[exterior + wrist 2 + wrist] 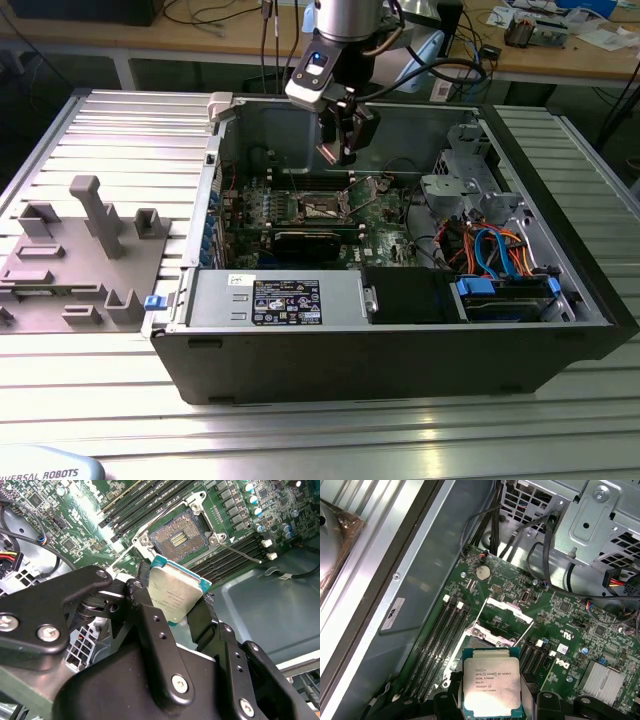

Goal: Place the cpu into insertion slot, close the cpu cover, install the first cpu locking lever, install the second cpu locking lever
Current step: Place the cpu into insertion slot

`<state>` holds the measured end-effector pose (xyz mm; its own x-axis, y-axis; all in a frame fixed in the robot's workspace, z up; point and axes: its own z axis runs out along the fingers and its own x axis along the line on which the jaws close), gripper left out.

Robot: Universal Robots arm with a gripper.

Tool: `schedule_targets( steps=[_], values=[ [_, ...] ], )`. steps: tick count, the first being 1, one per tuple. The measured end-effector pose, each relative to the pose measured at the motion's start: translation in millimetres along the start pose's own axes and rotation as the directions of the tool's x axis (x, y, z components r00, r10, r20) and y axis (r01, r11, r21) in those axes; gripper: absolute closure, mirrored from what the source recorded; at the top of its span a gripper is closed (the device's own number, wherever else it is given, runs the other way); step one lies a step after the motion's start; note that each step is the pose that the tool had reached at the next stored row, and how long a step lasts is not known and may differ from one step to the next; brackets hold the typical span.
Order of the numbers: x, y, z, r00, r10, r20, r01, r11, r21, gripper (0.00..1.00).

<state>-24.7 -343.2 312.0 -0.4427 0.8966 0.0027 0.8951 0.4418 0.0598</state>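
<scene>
Overhead, past 1 grey fixture plate [80,260] at the exterior view's left, 1 gripper [343,152] hangs inside 1 open computer case [400,370]. Its 2 fingers [145,615] are clamped on the edges of 1 cpu [176,592], whose metal top faces both wrist views. The chip sits in the air above 1 insertion slot [178,536], apart from it, with the slot's contacts bare. What appears to be 1 cpu cover [507,609] stands swung up, with 2 locking levers [241,553] splayed clear. Done well, this step likely means keeping the chip level, squaring its corners to the slot's rim, lowering straight without dragging across the contacts, and letting go only once it lies flat. 1 bundle of blue cables [490,250] sits at the exterior view's right.
</scene>
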Motion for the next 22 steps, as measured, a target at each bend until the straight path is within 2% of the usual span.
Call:
schedule_targets(
  steps=[22],
  values=[
    [0.0,-0.1,1.6,0.9999,0.017,0.0010,-0.017,0.9999,-0.0001,0.46]
  ],
)
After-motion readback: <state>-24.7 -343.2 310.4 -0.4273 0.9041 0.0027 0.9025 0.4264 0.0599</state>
